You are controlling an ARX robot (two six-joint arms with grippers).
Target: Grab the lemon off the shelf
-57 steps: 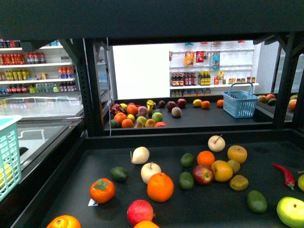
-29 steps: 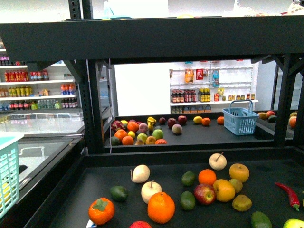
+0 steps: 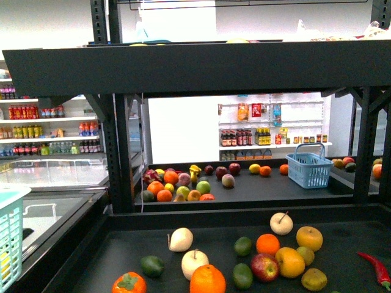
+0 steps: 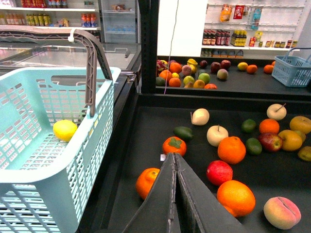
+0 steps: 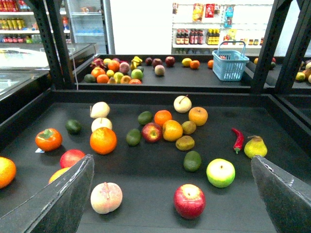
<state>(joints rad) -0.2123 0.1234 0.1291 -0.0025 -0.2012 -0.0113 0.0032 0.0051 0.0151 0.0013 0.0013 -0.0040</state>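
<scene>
A yellow lemon [image 4: 64, 130] lies inside the teal basket [image 4: 92, 160] in the left wrist view. The shelf is a black tiered stand; its lower tray [image 3: 91, 262] holds oranges, apples, limes and a yellow-orange fruit [image 3: 289, 262], and an upper tier [image 3: 195, 67] hangs over it. My left gripper [image 4: 173, 158] is shut and empty, above the tray's near edge beside an orange [image 4: 147, 181]. My right gripper [image 5: 171, 160] is wide open and empty over the tray [image 5: 146, 174], with a red apple [image 5: 189, 200] between its fingers [image 5: 68, 194]. Neither gripper shows in the front view.
The teal basket [image 3: 9, 244] hangs at the tray's left side. Black uprights [image 3: 119, 152] frame the tray. A further black tray [image 3: 256, 186] holds more fruit and a blue basket [image 3: 310, 166]. A red chili [image 3: 374, 268] lies at the right. White bottle shelves [image 3: 49, 122] stand behind.
The front view has risen: the fruit on the tray has slid down the picture and the upper tier and its top have come into sight.
</scene>
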